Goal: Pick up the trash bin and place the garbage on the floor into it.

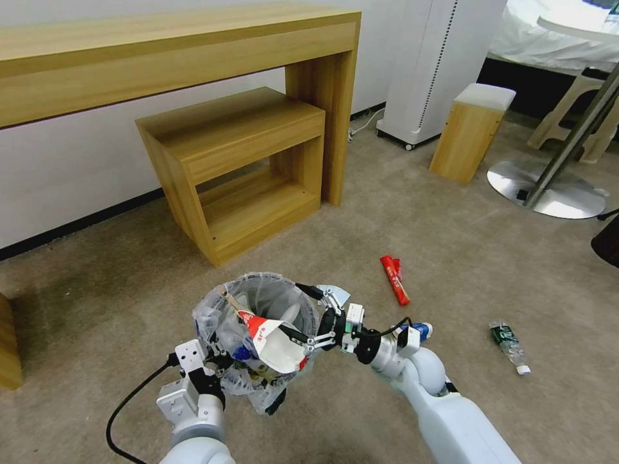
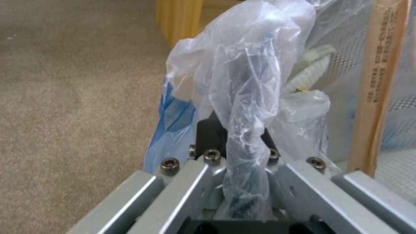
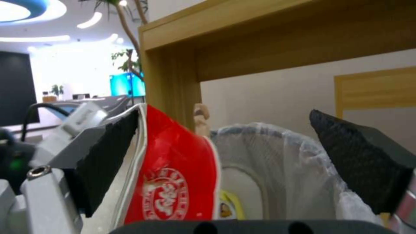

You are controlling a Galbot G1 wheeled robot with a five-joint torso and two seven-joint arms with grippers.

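Gripping the trash bin (image 1: 258, 303) by its rim and bunched bag liner (image 2: 242, 97), the left gripper (image 1: 216, 361) is sitting at lower left of centre in the head view, fingers pinched on the plastic; the left wrist view is showing the twisted liner clamped between the metal finger frames. The bin is being held low at bottom centre of the head view, already stuffed with wrappers and a wooden stick (image 2: 381, 81). Just right of it, the right gripper (image 1: 308, 340) is hovering over the bin mouth, fingers spread wide, a red-and-white snack packet (image 1: 274, 341) lying against one black pad (image 3: 108, 156) and apart from the other; whether it is resting or dropping, cannot tell. Further right on the floor (image 1: 451, 258), a red packet (image 1: 394, 278) is lying at centre right, and a green-label bottle (image 1: 509, 345) is lying well apart toward the lower right.
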